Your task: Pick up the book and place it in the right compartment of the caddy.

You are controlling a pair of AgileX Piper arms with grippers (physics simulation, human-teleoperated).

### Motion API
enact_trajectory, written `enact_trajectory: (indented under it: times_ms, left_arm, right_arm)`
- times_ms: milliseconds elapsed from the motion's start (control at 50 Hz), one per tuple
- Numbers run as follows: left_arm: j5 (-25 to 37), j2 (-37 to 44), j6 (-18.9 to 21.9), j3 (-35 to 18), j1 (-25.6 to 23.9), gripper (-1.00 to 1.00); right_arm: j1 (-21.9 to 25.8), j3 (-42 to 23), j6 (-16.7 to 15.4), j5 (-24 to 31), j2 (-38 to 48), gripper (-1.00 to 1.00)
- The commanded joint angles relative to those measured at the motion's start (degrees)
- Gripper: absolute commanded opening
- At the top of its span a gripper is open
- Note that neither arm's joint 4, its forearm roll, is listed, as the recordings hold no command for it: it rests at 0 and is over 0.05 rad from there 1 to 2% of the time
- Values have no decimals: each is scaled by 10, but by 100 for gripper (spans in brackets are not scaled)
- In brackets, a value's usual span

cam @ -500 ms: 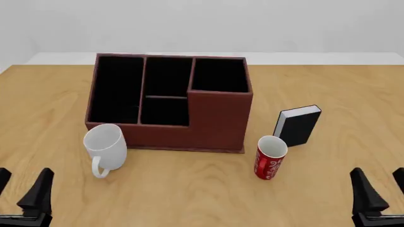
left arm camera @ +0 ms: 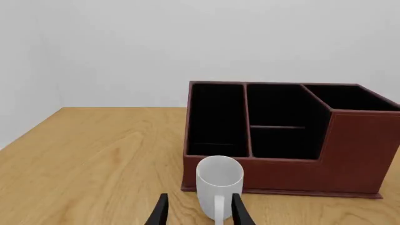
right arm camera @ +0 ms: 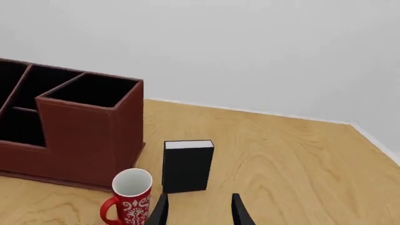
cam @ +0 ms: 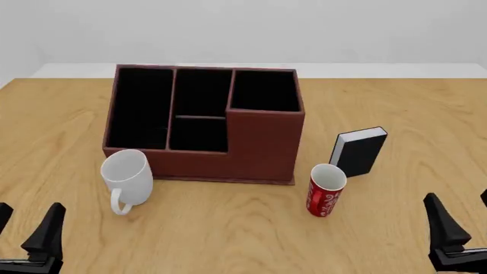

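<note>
The black book with white page edges stands upright on the table, right of the caddy and just behind a red mug. In the right wrist view the book is straight ahead of my open right gripper, a short way off. The reddish-brown caddy's right compartment is squarish and black-lined, and nothing shows in it; it also appears in the right wrist view. My right gripper sits at the near right table edge. My left gripper is open at the near left.
A white mug stands by the caddy's front left corner, directly ahead of the left gripper. The red mug stands between the book and the near edge, left of the right gripper's line to the book.
My right gripper has shifted slightly up and to the right in the front view. The book, both mugs, caddy and left gripper have not moved.
</note>
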Motion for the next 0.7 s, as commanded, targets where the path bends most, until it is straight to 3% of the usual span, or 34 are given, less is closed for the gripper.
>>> enact_trajectory:
  times_ms: [20,200,240,280,320,400,480,700]
  left_arm:
    - [0,0,0,0,0,100]
    - [0,0,0,0,0,100]
    - [0,0,0,0,0,100]
    - [0,0,0,0,0,100]
    - [0,0,0,0,0,100]
    - [0,0,0,0,0,100]
    - [0,0,0,0,0,100]
    - [0,0,0,0,0,100]
  right_arm:
    - [-5,-60,-73,25,57,100]
    - [-17,-95,-132,-2,151,100]
    - [-11,-106,-133,7,146,100]
    - [-13,-108,-167,0,163,100]
    - [-14,-121,-166,2,182,100]
    - [-20,-135,-211,-7,214,100]
    - [-22,-158,-234,-6,239,100]
    - [24,-241,-331,40,268,100]
